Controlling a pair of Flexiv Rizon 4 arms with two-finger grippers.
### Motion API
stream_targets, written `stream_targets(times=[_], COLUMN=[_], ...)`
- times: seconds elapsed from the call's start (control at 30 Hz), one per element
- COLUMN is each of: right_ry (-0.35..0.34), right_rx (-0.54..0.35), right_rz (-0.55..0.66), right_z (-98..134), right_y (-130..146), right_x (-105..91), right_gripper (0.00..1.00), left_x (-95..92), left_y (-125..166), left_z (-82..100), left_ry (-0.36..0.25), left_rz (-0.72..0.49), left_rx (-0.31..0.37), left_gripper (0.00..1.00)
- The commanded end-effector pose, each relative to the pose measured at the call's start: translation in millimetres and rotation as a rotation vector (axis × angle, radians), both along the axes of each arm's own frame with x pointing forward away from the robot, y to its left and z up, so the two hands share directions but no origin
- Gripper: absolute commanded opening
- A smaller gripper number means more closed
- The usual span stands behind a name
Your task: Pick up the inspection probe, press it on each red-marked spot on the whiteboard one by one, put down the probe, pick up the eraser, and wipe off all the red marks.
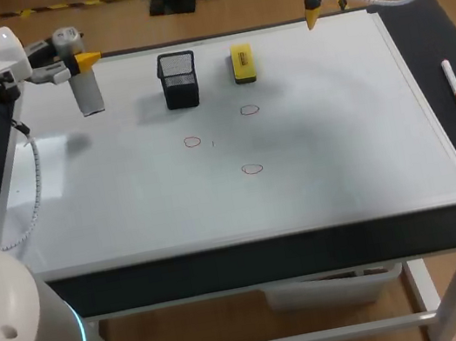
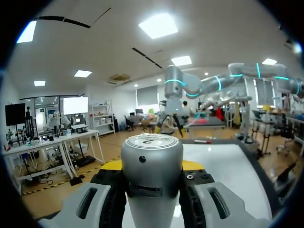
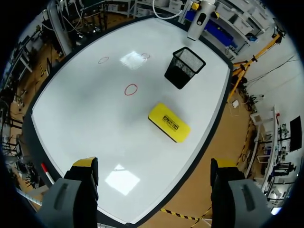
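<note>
Left of the mesh basket, the left gripper hung over the whiteboard. It seemed clamped on the inspection probe, though the barrel hid most of its fingertips. Just right of the basket lay the yellow eraser. Three red marks sat on the board on the basket's near side. Further right of the basket, past the eraser, the right gripper hovered with fingers spread wide, holding nothing.
</note>
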State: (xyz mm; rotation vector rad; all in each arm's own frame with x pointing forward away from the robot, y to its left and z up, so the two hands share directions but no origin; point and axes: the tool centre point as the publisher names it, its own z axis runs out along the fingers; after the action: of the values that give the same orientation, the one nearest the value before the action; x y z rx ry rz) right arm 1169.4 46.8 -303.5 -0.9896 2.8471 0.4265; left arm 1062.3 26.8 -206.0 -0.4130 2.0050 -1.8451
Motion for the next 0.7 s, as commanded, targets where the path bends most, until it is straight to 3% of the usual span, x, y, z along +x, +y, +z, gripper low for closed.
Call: stream_targets(times=[0.03,0.27,0.57,0.7], right_ry=[0.034,0.030,0.083,0.090], right_rx=[-0.031,-0.032,-0.083,-0.114], right_rz=[0.011,0.123,0.371,0.537], right_z=[3,-12,-37,-48], right_y=[1,14,42,57], right_x=[2.8,13.6,17.0,17.7], right_gripper=[1.00,1.00,1.00,1.00], left_x=[-0.4,-0.4,-0.4,-0.4], left_y=[-1,-1,-1,-1], left_z=[0.1,0.1,0.1,0.1], left_ry=[-0.004,-0.004,-0.004,-0.004], left_rz=[0.004,0.004,0.004,0.004], left_rx=[-0.001,-0.001,-0.001,-0.001], left_gripper=[0.00,0.00,0.00,0.00])
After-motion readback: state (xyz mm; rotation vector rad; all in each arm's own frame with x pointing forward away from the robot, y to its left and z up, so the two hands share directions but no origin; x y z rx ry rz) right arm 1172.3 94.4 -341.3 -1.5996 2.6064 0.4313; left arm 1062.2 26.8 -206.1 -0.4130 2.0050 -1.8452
